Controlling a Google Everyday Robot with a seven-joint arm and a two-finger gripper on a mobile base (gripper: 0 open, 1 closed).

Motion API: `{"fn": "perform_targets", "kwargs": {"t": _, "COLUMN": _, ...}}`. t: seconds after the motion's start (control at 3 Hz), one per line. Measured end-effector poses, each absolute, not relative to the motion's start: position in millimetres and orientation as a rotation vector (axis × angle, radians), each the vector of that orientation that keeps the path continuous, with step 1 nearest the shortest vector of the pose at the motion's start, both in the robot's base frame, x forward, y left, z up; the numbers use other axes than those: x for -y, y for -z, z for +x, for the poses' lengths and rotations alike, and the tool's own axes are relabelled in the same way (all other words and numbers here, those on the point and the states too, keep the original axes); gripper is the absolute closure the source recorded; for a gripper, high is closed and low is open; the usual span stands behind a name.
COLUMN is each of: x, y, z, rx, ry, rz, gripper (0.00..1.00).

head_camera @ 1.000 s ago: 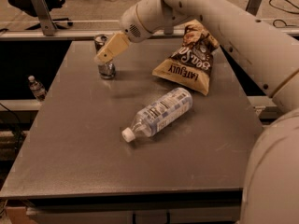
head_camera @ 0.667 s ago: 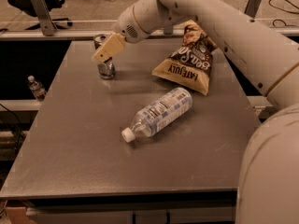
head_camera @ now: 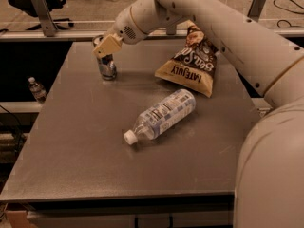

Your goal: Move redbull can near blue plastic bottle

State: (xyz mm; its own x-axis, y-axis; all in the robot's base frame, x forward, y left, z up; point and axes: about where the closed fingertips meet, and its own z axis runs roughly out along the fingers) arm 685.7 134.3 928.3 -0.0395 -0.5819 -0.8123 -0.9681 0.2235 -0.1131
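The redbull can [head_camera: 107, 68] stands upright near the table's far left edge; it is silver with blue panels. My gripper [head_camera: 106, 46] is right at the can's top and covers its upper part. The blue plastic bottle [head_camera: 164, 114] lies on its side in the middle of the table, with its white cap pointing to the front left. The can stands well apart from the bottle, up and to the left of it.
A brown snack bag [head_camera: 190, 61] leans at the back right of the grey table [head_camera: 71, 165], just behind the bottle. A tiny bottle [head_camera: 37, 89] stands off the table to the left. My arm reaches in from the right.
My gripper has moved slightly left and now sits over the can's top. The can, bottle and bag have not moved.
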Motion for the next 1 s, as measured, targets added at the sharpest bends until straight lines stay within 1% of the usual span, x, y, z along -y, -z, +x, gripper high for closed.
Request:
{"fn": "perform_targets", "kwargs": {"t": 0.33, "x": -127, "y": -940, "z": 686, "rx": -1.714, "ry": -0.614, "rz": -1.438, "gripper": 0.87}}
{"fn": "perform_targets", "kwargs": {"t": 0.67, "x": -100, "y": -956, "z": 682, "rx": -1.739, "ry": -0.570, "rz": -1.400, "gripper": 1.00}}
{"fn": "perform_targets", "kwargs": {"t": 1.0, "x": -66, "y": -959, "z": 665, "rx": -1.822, "ry": -0.563, "rz": -1.362, "gripper": 1.00}}
